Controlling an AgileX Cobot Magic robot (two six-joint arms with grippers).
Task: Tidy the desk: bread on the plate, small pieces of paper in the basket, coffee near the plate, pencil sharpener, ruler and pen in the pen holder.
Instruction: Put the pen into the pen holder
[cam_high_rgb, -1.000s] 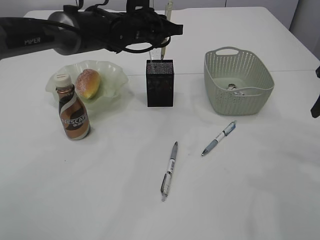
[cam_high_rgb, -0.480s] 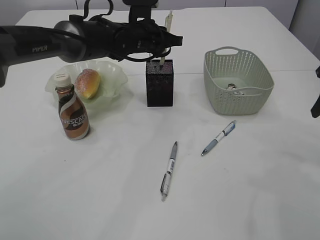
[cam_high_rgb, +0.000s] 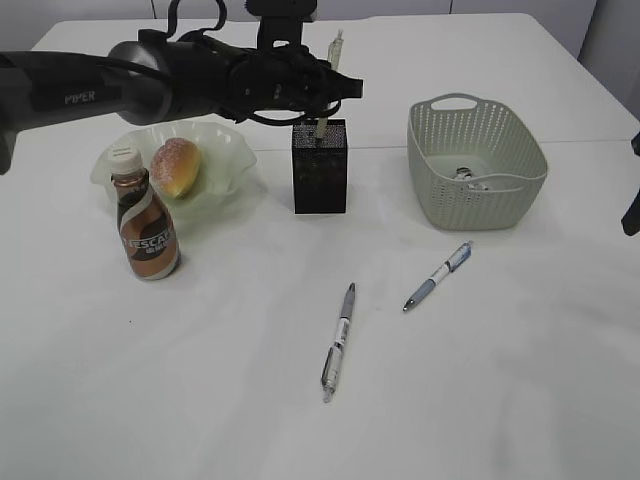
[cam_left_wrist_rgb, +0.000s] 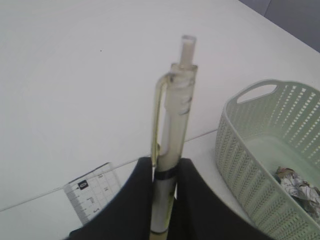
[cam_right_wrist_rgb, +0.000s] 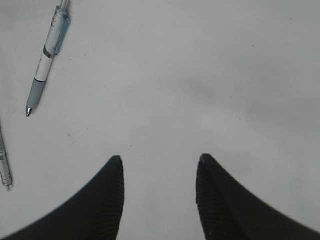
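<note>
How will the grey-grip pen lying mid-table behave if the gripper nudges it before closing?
The grey-grip pen has a round, slim barrel lying flat on the smooth table, so a sideways nudge will probably roll or spin it. Its clip may stop the roll early. It looks rigid and light, so it should lift without bending, though the glossy barrel could slip.

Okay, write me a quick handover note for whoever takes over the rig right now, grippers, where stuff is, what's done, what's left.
Left gripper: shut on a clear pen, held upright over the black pen holder, tip at its mouth.
Right gripper: open, empty, over bare table.
Done: bread on the plate; coffee bottle beside the plate; paper scraps in the basket; ruler apparently in the holder.
Left: release this pen, then put away the grey pen and blue pen lying on the table. Sharpener not visible.
</note>
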